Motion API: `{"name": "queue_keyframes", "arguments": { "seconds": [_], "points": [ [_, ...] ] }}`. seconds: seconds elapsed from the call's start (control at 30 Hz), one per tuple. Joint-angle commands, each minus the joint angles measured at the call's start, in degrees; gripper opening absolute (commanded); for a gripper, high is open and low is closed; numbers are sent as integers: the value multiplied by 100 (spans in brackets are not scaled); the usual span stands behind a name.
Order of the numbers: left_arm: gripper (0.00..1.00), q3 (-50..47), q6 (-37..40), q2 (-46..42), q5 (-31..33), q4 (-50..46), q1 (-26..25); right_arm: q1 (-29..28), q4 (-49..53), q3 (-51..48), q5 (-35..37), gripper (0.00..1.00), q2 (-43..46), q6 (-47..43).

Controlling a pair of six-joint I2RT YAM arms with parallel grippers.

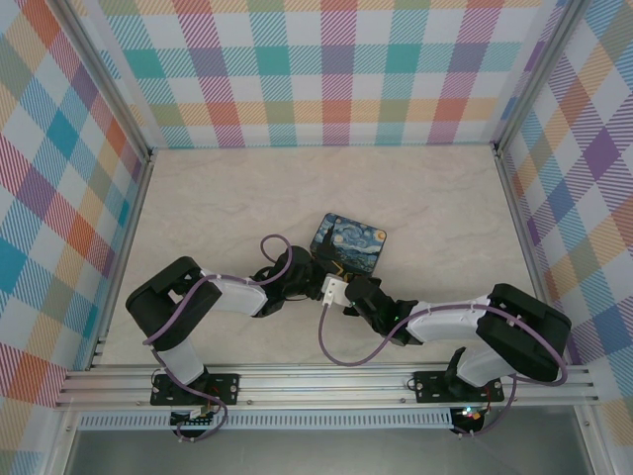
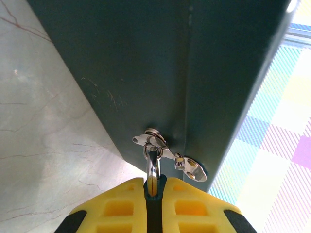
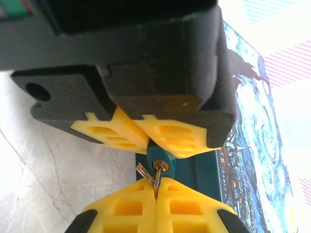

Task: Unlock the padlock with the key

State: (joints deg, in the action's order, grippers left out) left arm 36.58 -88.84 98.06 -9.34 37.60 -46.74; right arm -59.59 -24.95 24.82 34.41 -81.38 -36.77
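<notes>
The padlock (image 3: pixel 156 157) has a blue-teal body and hangs at the side of the starry-night box (image 3: pixel 248 145). My left gripper (image 2: pixel 155 187) is shut on the padlock, whose body is hidden between the yellow fingers (image 2: pixel 116 206). The silvery shackle (image 2: pixel 152 165) passes through the box's metal hasp (image 2: pixel 190 168). In the right wrist view the left fingers (image 3: pixel 180 136) clamp the padlock from above. My right gripper (image 3: pixel 156 191) is shut on the key (image 3: pixel 157 176), whose tip sits in the brass keyhole. A spare key on the ring (image 3: pixel 144 172) sticks out to the left.
The box (image 1: pixel 350 242) lies mid-table, with both grippers meeting at its near-left corner. Marbled tabletop (image 1: pixel 218 208) spreads around it, with checked walls on three sides. The box's dark teal side (image 2: pixel 146 73) looms close before the left wrist camera.
</notes>
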Motion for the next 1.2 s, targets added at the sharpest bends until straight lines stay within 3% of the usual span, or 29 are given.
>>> {"name": "queue_keyframes", "arguments": {
  "seconds": [0.0,0.43,0.73,0.83,0.97,1.1,1.17],
  "points": [
    [0,42,-24,-187,-92,265,1,29,-329,107,-260,0,215,428],
    [0,78,-19,-156,-114,265,-4,62,333,305,-684,0,703,1876],
    [0,27,-13,-178,-57,251,-7,80,475,203,-727,1,805,2022],
    [0,-18,-11,-166,-19,235,-4,81,873,193,-838,20,1034,2188],
    [0,-36,-46,-98,-9,264,-2,85,1527,155,-1007,37,1589,2621],
    [0,-28,-47,-48,-4,241,-3,106,2175,260,-629,55,2194,3302],
    [7,-35,-50,-16,13,240,-3,145,2381,333,-532,63,2455,3594]
  ]
}}
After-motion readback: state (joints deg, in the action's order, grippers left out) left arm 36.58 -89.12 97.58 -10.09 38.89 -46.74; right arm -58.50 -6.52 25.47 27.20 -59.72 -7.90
